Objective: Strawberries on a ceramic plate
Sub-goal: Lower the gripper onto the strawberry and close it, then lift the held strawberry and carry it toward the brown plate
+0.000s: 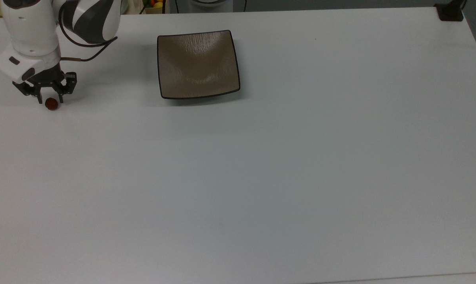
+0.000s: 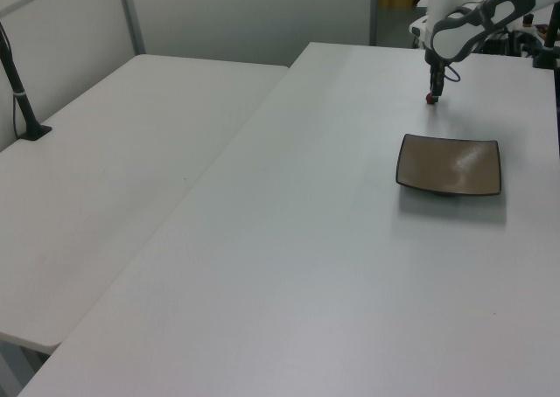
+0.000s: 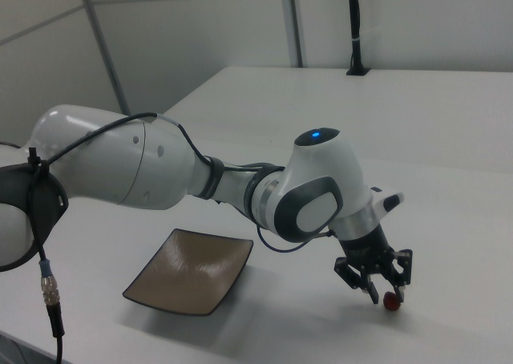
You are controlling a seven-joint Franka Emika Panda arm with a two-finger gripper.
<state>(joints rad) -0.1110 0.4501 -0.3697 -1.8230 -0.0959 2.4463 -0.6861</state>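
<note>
**Claw poised over the strawberry, pickup not yet made**

Top view: the strawberry lies on the white bench near the top view's left edge, toward the far corner. The claw hangs straight over it, fingers parted only a little wider than the berry, one tip on either side; the berry shows just below and between them. The ceramic plate, square and tan-brown with a thin black rim, sits well apart to the top view's right, close to the far edge, with nothing in it.

Left view: the arm reaches in from the far end of the bench and the claw points down at the strawberry, a small red speck at its tips. The ceramic plate lies nearer the camera, apart from the berry.

Right view: the claw is low over the bench, narrowly open, and the strawberry rests on the surface just under the tips, slightly toward the right view's right finger. The ceramic plate sits well off to the right view's left.

The step in hand looks like the final descent for the grasp. Next the fingers would need to settle fully around the berry and close gently, since so small and round a fruit could roll or squirt out sideways; then a lift and a carry across to the plate.
</note>
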